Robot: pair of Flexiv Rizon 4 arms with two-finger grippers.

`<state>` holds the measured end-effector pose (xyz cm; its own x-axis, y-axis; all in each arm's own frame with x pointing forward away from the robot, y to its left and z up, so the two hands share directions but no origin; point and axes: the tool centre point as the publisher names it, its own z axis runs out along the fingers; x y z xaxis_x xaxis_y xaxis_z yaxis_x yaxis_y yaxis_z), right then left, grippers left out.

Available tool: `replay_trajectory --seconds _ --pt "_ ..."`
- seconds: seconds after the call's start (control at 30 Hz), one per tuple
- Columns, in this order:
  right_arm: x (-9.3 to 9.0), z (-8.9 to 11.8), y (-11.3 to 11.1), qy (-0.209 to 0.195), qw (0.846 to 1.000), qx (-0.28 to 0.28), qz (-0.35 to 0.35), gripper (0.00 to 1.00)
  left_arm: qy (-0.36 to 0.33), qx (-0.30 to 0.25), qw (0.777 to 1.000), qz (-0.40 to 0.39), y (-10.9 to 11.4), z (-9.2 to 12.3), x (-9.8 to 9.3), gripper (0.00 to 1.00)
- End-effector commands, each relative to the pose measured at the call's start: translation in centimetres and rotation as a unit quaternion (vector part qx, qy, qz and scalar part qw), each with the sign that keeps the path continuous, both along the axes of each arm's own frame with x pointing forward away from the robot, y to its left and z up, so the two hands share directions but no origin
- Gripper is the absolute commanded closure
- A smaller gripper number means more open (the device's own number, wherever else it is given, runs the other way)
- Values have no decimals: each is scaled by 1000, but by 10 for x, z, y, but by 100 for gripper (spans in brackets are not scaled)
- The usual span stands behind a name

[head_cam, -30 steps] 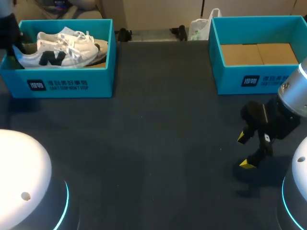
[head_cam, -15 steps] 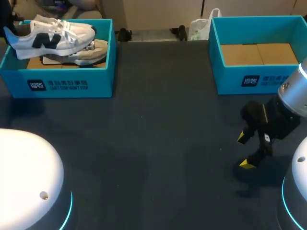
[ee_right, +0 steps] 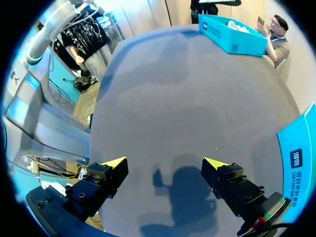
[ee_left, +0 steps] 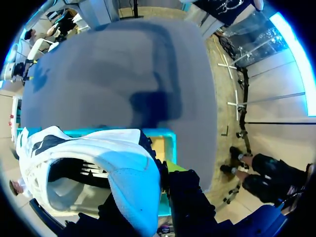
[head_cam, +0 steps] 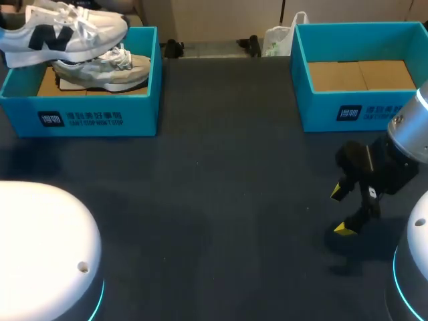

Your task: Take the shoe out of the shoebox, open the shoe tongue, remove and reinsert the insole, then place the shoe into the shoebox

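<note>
A white sneaker (head_cam: 63,32) with a dark logo hangs level above the left teal shoebox (head_cam: 80,117), clear of its rim. My left gripper (ee_left: 154,180) is shut on the sneaker's (ee_left: 98,163) heel end; it is out of the head view past the left edge. A second, beige shoe (head_cam: 103,70) lies inside that box. My right gripper (head_cam: 341,210) stands open low over the table at the right, nothing between its fingers (ee_right: 165,163).
A second teal shoebox (head_cam: 348,110) with a bare cardboard floor stands at the back right. White rounded arm bases sit at the front left (head_cam: 40,247) and front right (head_cam: 418,267). Dark table lies between the boxes.
The white sneaker has risen out of the left box and drifted left, uncovering the beige shoe. The left arm's white housing shifted right. The right arm has not moved.
</note>
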<state>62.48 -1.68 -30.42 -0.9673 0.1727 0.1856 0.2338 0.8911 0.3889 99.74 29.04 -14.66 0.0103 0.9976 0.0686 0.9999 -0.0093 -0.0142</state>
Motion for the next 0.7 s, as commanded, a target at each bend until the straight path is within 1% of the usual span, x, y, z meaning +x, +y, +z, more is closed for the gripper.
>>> replay_trajectory --seconds 0.03,0.5,0.53,0.7 --pt "-2 0 0 -1 1000 0 -1 0 2 11 1000 -6 -22 10 -57 100" --pt "-2 0 0 -1 1000 0 -1 0 2 11 1000 -6 -22 10 -57 100" --pt "-2 0 0 -1 1000 0 -1 0 -4 29 1000 4 -28 1 -62 100" --pt "-2 0 0 -1 1000 0 -1 0 -12 30 999 -19 -66 -9 -110 100"
